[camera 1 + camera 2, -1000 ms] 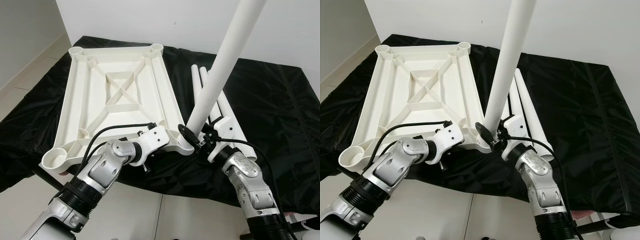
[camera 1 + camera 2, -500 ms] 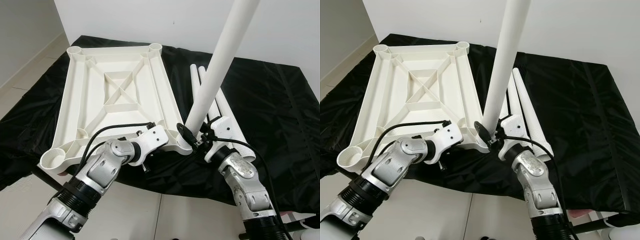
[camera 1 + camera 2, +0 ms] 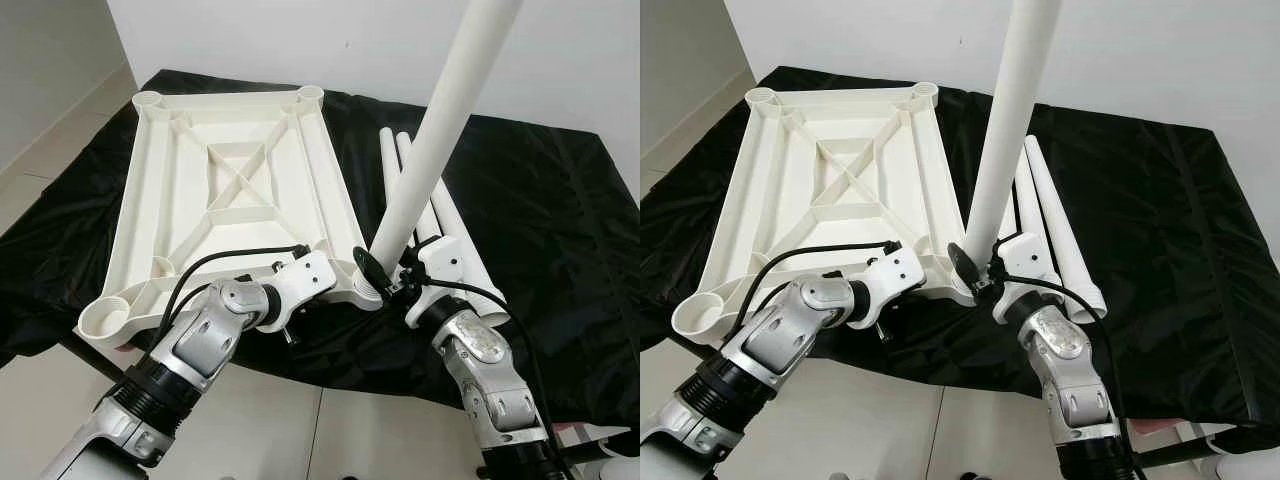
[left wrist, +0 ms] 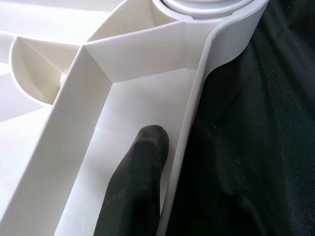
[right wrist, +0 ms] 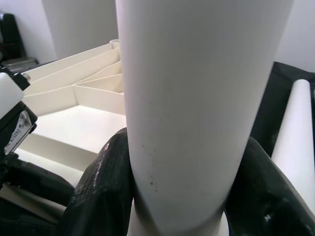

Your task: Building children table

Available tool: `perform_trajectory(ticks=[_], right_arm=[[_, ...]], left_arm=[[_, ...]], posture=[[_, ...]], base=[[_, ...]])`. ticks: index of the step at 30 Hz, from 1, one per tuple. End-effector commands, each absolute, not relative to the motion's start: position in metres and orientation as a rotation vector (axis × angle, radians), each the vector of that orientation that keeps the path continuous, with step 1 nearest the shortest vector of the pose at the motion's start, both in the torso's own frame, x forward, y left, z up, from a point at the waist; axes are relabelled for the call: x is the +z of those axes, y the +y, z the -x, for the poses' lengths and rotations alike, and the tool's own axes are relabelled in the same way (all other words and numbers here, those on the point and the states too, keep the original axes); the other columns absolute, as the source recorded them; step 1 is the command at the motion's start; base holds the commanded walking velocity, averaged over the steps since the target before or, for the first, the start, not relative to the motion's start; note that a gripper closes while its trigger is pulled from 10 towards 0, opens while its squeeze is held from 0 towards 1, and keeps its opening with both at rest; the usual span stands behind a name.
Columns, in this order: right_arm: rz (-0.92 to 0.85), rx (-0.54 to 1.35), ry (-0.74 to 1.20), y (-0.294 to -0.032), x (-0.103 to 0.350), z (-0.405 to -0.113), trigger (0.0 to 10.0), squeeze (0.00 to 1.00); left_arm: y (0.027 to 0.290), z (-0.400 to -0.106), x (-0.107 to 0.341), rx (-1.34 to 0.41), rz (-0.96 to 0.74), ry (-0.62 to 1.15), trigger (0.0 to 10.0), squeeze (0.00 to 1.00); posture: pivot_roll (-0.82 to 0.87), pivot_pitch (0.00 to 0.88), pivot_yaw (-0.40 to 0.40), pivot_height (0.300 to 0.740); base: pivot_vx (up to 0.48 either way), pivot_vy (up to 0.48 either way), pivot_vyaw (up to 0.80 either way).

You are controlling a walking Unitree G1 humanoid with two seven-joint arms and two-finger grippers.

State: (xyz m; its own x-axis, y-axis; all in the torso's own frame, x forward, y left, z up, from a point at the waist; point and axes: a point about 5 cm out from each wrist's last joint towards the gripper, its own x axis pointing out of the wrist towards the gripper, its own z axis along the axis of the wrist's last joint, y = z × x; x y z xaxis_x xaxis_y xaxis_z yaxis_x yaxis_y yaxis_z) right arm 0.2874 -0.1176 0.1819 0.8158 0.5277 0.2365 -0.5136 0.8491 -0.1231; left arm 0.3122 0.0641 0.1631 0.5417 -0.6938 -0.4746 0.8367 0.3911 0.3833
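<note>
The right gripper (image 3: 985,272) has stayed beside the upturned tabletop (image 3: 235,195), fingers pinching the table leg (image 3: 435,150) standing in its corner socket (image 3: 372,287). The left gripper (image 4: 167,162) clamps the tabletop's rim.

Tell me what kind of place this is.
Likely a room in a home, used as an assembly spot: a black cloth spread over a table above pale floor tiles, a plain white wall, and an upturned white tabletop with loose legs beside it.
</note>
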Motion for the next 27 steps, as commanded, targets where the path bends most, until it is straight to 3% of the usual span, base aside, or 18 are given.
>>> perform_trajectory(ticks=[1,27], right_arm=[[0.036,0.624,-0.238,-0.100,0.176,-0.281,10.0,0.00],[0.008,0.363,-0.261,-0.089,0.180,-0.278,10.0,0.00]], left_arm=[[0.055,-0.304,0.157,-1.058,-0.635,0.270,10.0,0.00],[0.055,-0.305,0.159,-1.050,-0.632,0.269,10.0,0.00]], posture=[[-0.09,0.154,-0.019,0.740],[-0.09,0.167,-0.016,0.740]], base=[[0.000,0.000,0.00],[0.000,0.000,0.00]])
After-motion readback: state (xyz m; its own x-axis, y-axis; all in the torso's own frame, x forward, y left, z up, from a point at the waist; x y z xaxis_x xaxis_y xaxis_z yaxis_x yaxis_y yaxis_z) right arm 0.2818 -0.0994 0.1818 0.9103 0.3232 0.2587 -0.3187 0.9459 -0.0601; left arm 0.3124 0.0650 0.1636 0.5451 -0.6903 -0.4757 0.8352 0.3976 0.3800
